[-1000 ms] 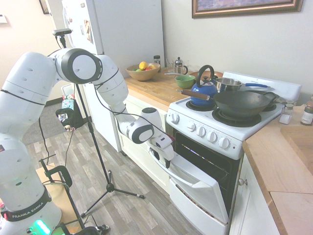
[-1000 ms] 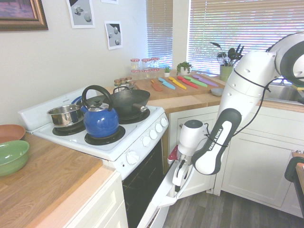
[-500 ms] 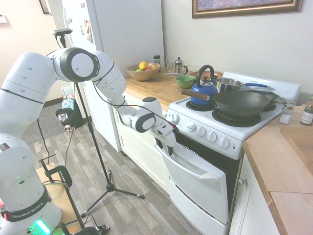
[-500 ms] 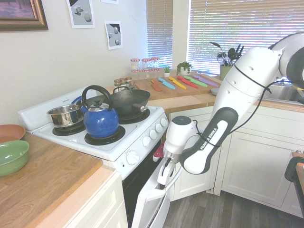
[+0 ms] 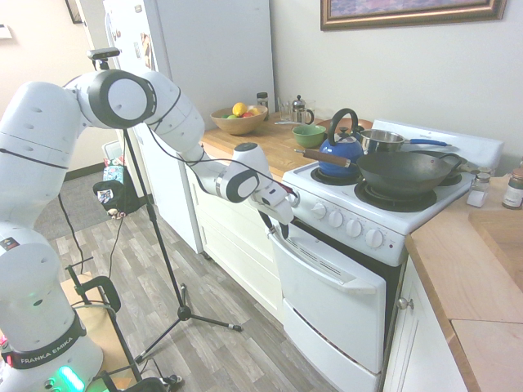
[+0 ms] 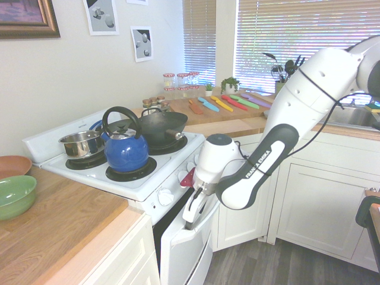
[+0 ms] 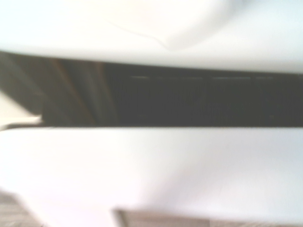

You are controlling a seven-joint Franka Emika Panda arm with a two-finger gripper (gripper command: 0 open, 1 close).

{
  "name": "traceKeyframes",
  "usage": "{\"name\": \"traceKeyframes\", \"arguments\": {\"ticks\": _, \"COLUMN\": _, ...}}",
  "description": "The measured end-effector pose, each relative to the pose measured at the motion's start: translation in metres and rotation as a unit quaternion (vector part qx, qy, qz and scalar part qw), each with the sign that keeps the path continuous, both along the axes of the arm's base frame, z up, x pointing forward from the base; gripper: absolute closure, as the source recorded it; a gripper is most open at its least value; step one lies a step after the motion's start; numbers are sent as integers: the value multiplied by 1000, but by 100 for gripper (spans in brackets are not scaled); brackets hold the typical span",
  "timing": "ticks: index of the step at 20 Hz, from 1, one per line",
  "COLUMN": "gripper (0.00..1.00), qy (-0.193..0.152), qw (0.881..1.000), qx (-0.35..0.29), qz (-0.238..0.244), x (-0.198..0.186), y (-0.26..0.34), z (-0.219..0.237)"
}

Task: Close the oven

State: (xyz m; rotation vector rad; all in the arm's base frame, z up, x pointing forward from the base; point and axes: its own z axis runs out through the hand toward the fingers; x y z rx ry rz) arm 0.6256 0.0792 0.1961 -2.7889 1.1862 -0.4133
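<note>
Wooden surface [image 5: 268, 153] flanks the oven [image 5: 392, 217] in the first exterior view, with a kettle [image 5: 341, 148] and wok [image 5: 400, 173] on top. My hand [image 5: 276, 228] is at one end of the door's handle [image 5: 325, 280]; whether it is wide or narrow, I cannot tell.

From the second exterior view, the door [image 6: 185, 252] leans out from the oven's front, partly raised. I judge this the late part of the closing push.

Up close, the wrist view shows a dark gap. My next move should press the door inward until that gap goes, without slipping off the handle.
</note>
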Motion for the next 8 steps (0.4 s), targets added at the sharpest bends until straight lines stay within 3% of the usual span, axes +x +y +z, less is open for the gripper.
{"name": "traceKeyframes", "arguments": {"ticks": 4, "gripper": 0, "qy": 48, "qw": 999, "qx": -2, "qz": 1, "x": -40, "y": -14, "z": 18}}
{"name": "traceKeyframes", "arguments": {"ticks": 8, "gripper": 0, "qy": 84, "qw": 996, "qx": 12, "qz": 4, "x": -76, "y": -26, "z": 65}}
